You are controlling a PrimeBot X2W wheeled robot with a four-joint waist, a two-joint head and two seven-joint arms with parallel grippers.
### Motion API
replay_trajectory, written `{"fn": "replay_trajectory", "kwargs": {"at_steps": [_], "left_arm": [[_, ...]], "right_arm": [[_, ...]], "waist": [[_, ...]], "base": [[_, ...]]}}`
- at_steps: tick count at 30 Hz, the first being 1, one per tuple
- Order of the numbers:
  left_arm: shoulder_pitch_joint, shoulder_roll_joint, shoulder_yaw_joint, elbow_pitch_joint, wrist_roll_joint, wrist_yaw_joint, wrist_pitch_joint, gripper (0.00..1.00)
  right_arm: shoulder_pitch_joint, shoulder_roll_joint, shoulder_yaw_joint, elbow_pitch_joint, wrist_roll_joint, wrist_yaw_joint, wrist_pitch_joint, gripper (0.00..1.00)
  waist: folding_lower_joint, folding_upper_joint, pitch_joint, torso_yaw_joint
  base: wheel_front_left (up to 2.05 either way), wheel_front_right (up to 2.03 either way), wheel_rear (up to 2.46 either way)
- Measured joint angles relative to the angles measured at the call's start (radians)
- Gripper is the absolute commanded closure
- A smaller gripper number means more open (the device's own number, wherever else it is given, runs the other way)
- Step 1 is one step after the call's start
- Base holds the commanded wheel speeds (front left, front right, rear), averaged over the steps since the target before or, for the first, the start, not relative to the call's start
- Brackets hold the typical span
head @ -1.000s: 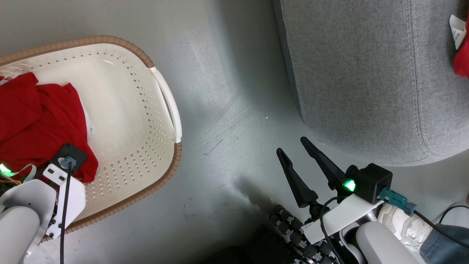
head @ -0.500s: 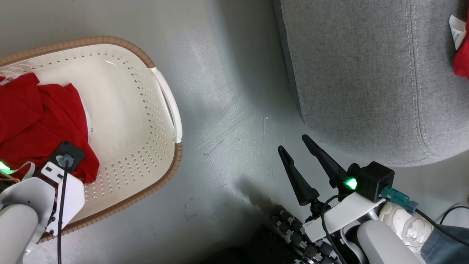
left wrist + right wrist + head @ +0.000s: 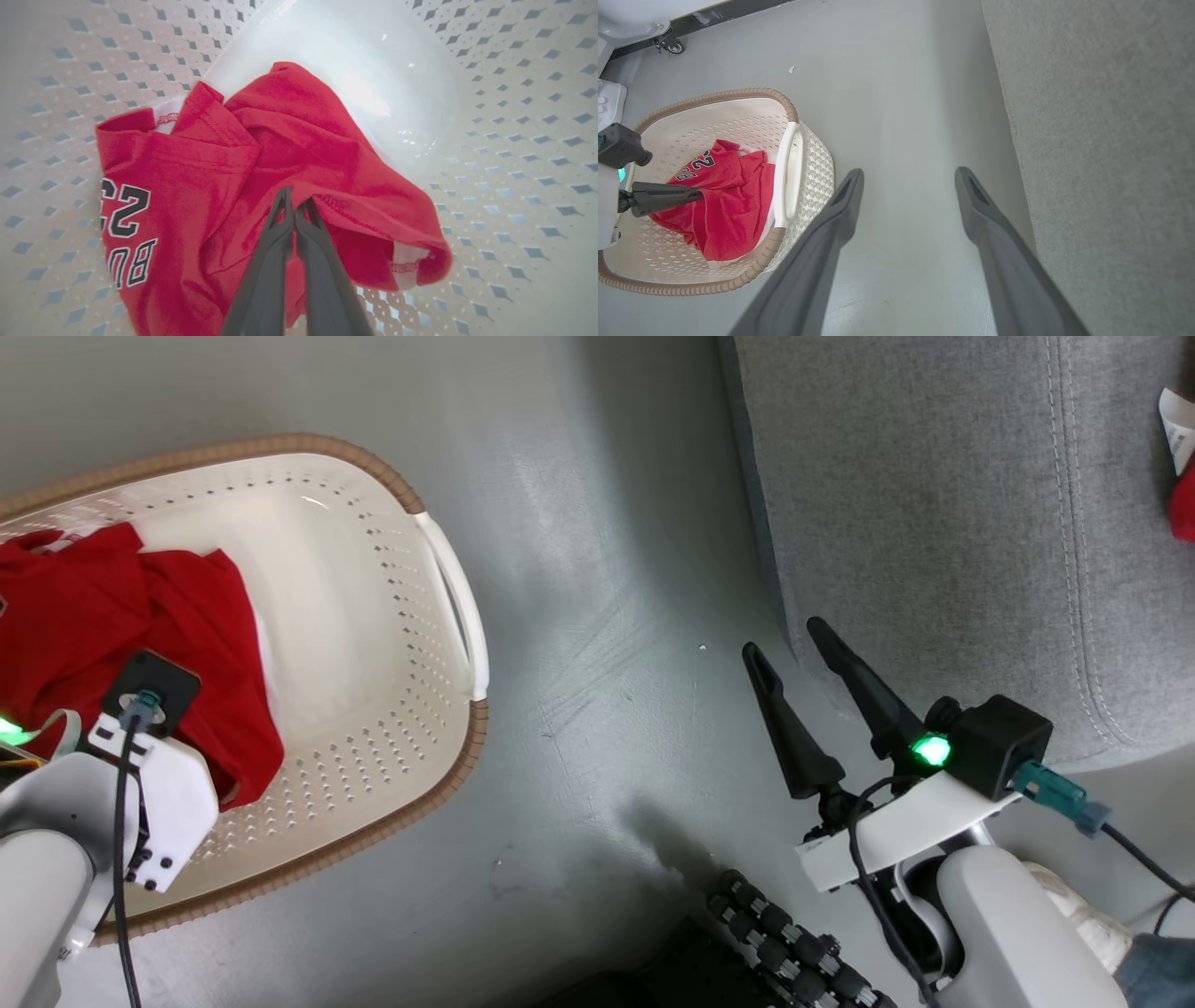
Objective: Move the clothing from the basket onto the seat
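Grey floor point(image 3: 597, 616); left wrist view reveals left hand point(image 3: 297, 198) pinching clothing point(image 3: 280, 140).

Soft, even light. Glare whitens the basket point(image 3: 373, 93) bottom in the left wrist view, whose edges blur; shadow dims the floor point(image 3: 644, 476) beside the seat point(image 3: 934, 523).

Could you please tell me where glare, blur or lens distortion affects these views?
Left wrist view: glare whitens the bare basket bottom, and its perforated walls curve with wide-angle distortion. Head view: a soft shadow darkens the floor beside the right end effector. Right wrist view: its own fingers loom large and soft-edged.
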Motion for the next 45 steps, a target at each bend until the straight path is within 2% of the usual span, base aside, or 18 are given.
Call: {"fn": "replay_trajectory", "kwargs": {"at_steps": [13, 19, 34, 45], "left_arm": [[0.007, -0.021, 0.099, -0.037, -0.088, 0.034, -0.146, 1.0], [0.039, -0.051, 0.148, -0.053, -0.139, 0.052, -0.24, 1.0], [0.122, -0.133, 0.24, -0.054, -0.239, 0.068, -0.442, 1.0], [0.177, -0.183, 0.254, -0.057, -0.29, 0.067, -0.534, 1.0]], "right_arm": [[-0.078, -0.001, -0.056, 0.043, -0.001, 0.0, -0.001, 0.0], [-0.107, -0.004, -0.094, 0.049, -0.018, 0.0, -0.004, 0.0], [-0.143, -0.007, -0.163, 0.111, -0.122, 0.0, -0.004, 0.0], [-0.14, -0.008, -0.206, 0.161, -0.194, 0.0, -0.004, 0.0]], "waist": [[0.0, 0.0, -0.052, 0.064], [0.0, 0.0, -0.088, 0.098], [0.0, 0.0, -0.216, 0.185], [0.0, 0.0, -0.343, 0.256]], "base": [[0.0, 0.0, 0.0], [0.0, 0.0, 0.0], [0.0, 0.0, 0.0], [0.0, 0.0, 0.0]]}}
